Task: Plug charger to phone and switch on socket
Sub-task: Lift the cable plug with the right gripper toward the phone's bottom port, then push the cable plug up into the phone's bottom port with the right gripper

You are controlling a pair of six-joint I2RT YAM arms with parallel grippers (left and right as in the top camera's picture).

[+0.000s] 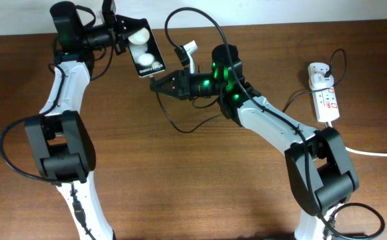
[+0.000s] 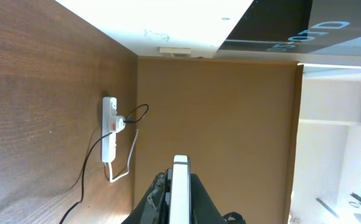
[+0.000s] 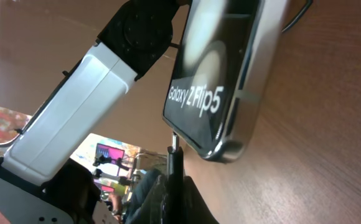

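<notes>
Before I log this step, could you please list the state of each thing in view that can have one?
phone: off the table, screen dark.
left gripper: shut on the phone.
charger: plug tip at the phone's bottom edge; seated or not, cannot tell.
right gripper: shut on the charger.
adapter: plugged into the socket.
socket: on the table; switch position unreadable.

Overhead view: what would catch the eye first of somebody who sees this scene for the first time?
The black phone, reflecting two round lights, is held at the top centre by the left pincer. The right pincer holds the charger's plug tip at the phone's lower edge. At the far right lies the white socket.
</notes>
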